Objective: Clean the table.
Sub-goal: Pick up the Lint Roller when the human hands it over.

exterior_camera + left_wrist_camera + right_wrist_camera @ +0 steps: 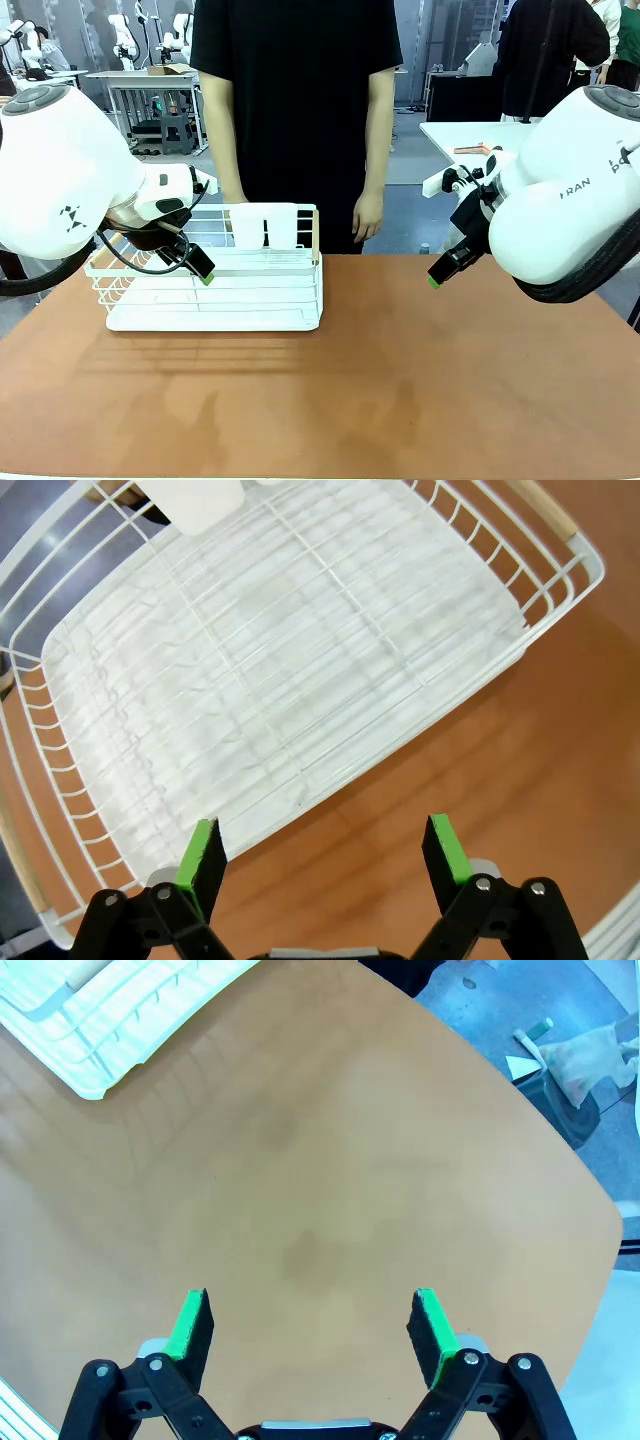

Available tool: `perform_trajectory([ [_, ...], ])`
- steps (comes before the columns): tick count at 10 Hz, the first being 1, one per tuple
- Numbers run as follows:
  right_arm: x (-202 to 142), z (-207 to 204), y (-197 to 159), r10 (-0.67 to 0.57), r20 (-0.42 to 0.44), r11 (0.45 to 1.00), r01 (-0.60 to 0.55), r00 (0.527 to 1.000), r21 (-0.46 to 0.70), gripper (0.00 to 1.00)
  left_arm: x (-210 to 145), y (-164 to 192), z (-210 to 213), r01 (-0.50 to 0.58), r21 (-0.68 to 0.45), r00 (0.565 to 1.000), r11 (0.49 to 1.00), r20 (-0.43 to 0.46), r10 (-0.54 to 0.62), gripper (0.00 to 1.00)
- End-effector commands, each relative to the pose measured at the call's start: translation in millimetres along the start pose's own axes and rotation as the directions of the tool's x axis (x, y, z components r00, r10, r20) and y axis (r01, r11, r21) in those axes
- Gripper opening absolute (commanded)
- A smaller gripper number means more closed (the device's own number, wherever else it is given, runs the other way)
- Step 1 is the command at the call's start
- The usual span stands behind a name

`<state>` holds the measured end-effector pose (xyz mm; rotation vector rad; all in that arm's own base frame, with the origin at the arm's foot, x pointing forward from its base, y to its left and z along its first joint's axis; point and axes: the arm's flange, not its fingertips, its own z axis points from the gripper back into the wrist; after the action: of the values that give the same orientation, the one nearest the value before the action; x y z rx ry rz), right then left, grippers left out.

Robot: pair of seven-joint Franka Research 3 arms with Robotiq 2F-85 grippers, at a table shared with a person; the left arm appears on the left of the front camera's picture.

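Reddish-brown table [400,390], one only, spans the front view, its long axis running left to right. One white wire rack [215,295] sits far left on it. Left gripper [325,845] and right gripper [312,1318] hover spread, holding nothing.

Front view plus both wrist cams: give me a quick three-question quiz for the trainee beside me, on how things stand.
1. True or false: the left gripper is shut on a cloth.
2. What lies below the right gripper? A) bare table B) a plate C) a sponge.
3. Fill in: the white wire rack stands on the robot's ___ side of the table.
Key: 1 false; 2 A; 3 left.
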<state>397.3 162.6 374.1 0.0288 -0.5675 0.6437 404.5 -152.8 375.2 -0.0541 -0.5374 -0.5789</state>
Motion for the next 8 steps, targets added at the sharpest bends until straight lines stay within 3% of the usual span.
perform_trajectory([
  [1,10,34,-26,-0.141,-0.027,0.974,0.144,0.990,0.176,1.00,17,26,33,-0.133,-0.183,0.991,0.974,-0.035,0.129,1.00],
  [2,13,56,-49,-0.248,-0.044,0.922,0.250,0.968,0.297,1.00,20,45,48,-0.199,-0.252,0.980,0.947,-0.057,0.191,1.00],
  [4,11,95,-96,-0.400,-0.081,0.757,0.379,0.913,0.532,1.00,19,93,81,-0.337,-0.505,0.940,0.795,-0.134,0.313,1.00],
  [5,5,107,-118,-0.477,-0.122,0.581,0.416,0.871,0.699,1.00,12,119,94,-0.387,-0.604,0.910,0.697,-0.128,0.394,1.00],
  [6,-2,113,-138,-0.514,-0.143,0.481,0.422,0.846,0.768,1.00,-1,142,100,-0.393,-0.697,0.897,0.600,-0.148,0.416,1.00],
  [7,-12,119,-159,-0.548,-0.184,0.386,0.442,0.816,0.810,1.00,-13,175,113,-0.387,-0.808,0.868,0.444,-0.157,0.470,1.00],
  [8,-24,126,-178,-0.583,-0.173,0.380,0.455,0.794,0.806,1.00,-27,199,128,-0.403,-0.822,0.834,0.403,-0.148,0.532,1.00],
])
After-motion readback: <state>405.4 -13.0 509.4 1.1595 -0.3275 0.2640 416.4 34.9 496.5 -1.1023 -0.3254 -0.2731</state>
